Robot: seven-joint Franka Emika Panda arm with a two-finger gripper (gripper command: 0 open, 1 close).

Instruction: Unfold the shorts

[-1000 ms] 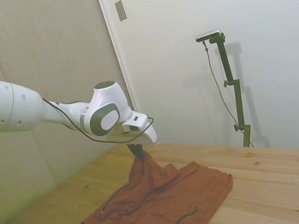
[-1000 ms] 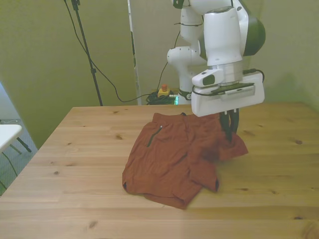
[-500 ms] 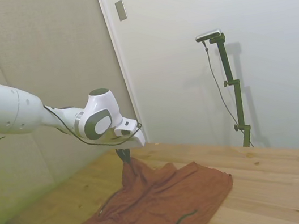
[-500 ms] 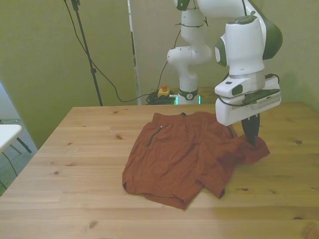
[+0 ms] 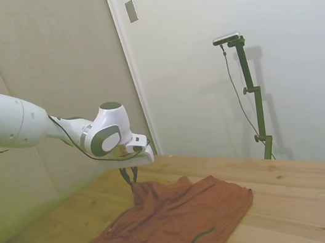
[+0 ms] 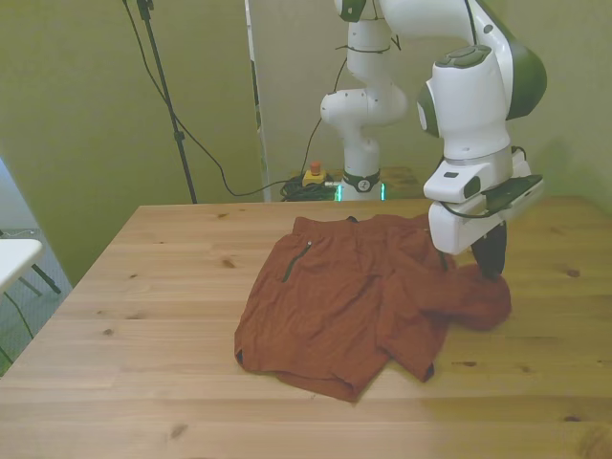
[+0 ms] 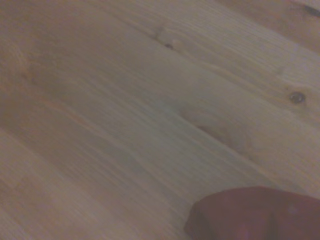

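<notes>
**Shorts spread on the table, claw pinching one corner**

The shorts [image 6: 359,301] lie on the wooden table [image 6: 143,382]. The gripper [image 5: 129,175] hangs just above their corner, at the front view's right. Its fingers are nearly closed and hold the cloth.

One camera stands off the table's [image 5: 299,192] side, well back from the gripper [image 5: 129,175]. Another faces it from across the table, equally far off. A third looks down from just above it at bare boards. All three share the shorts [image 6: 335,306] edge beneath the gripper.
</notes>
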